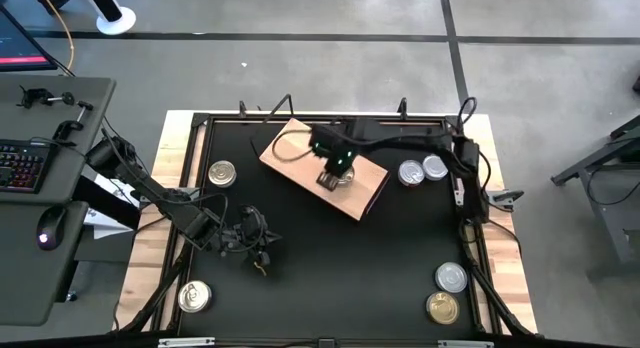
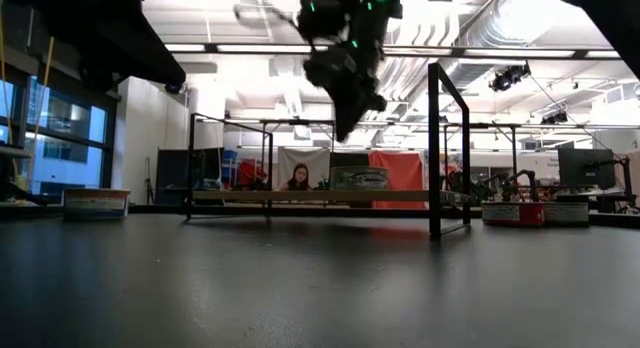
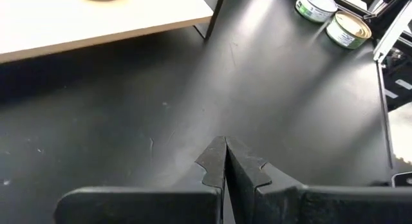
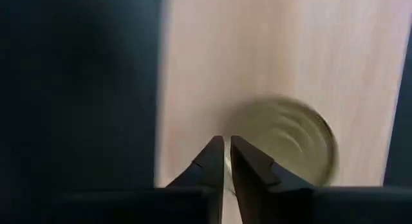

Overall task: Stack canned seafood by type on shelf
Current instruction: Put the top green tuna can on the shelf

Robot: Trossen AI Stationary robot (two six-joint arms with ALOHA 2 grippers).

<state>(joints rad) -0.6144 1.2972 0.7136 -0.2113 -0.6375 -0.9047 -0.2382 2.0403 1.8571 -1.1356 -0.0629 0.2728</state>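
Note:
The shelf point(image 1: 325, 168), a light wooden board, lies slanted on the black table's far middle. One tin point(image 4: 290, 140) rests flat on it near its right end. My right gripper point(image 4: 226, 159) hangs shut just above that tin, pointing steeply down, and stands high over the table in the low view point(image 2: 345, 123). Two tins point(image 1: 422, 171) sit side by side right of the shelf. Two more point(image 1: 447, 293) sit at the near right, one point(image 1: 222, 173) at the far left and one point(image 1: 194, 296) at the near left. My left gripper point(image 3: 225, 156) waits shut over the near left of the table.
A black frame point(image 1: 200, 118) rims the table's edges, with upright posts point(image 2: 435, 148) at the far side. A desk with a keyboard point(image 1: 25, 163) stands left of the table. Bare black tabletop point(image 1: 360, 268) lies between the shelf and the near edge.

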